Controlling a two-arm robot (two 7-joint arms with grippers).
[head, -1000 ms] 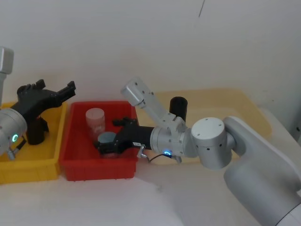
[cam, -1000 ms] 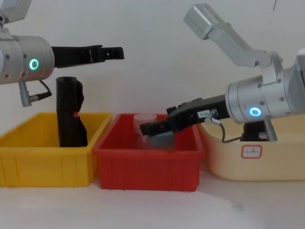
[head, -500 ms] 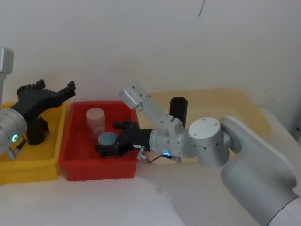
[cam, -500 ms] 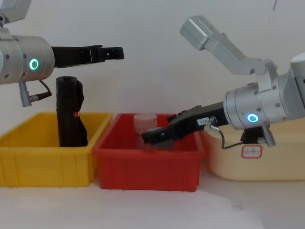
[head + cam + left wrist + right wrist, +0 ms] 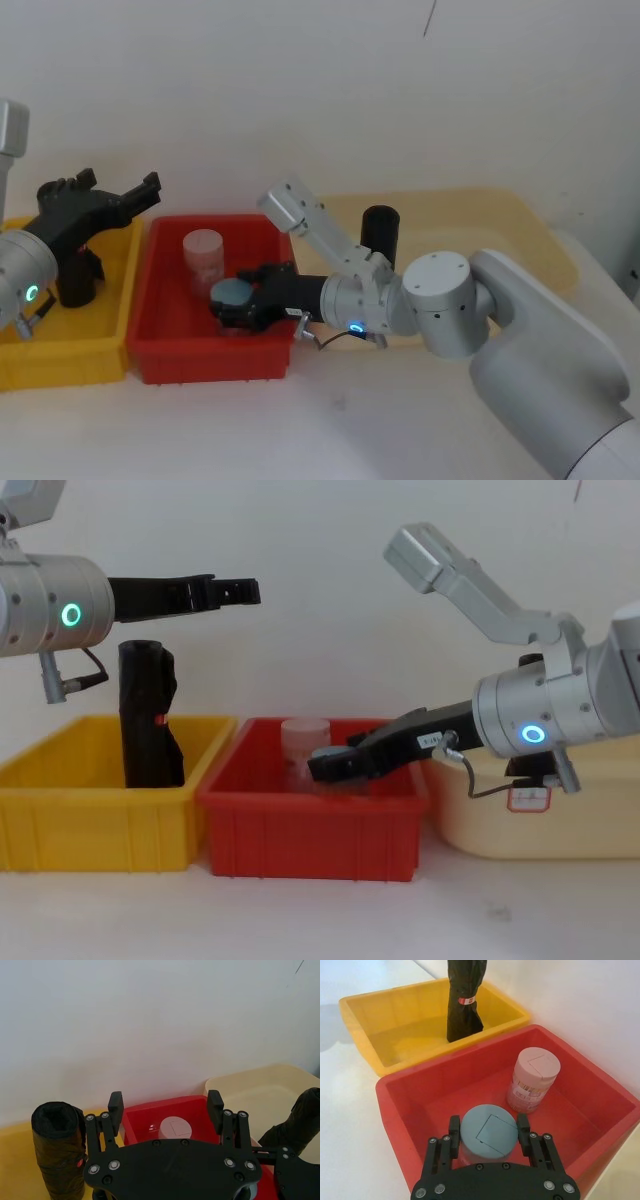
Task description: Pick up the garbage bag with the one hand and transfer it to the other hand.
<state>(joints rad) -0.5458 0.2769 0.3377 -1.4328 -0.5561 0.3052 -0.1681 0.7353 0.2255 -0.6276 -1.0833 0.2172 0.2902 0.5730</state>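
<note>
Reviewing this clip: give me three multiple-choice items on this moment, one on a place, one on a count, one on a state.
1. Where does the unmarked garbage bag stand?
A. yellow bin
B. red bin
C. cream bin

2. How many jars are in the red bin?
A. one
B. two
C. three

3. What are the right gripper's jaws doing?
A. spread over the yellow bin
B. closed on the blue-lidded jar
C. holding a black roll

Answers:
1. C: the garbage bag stands upright in the cream bin.
2. B: the red bin holds a pink-lidded jar and the blue-lidded jar.
3. B: the right gripper clasps that lid from both sides. The left gripper hangs open above.
</note>
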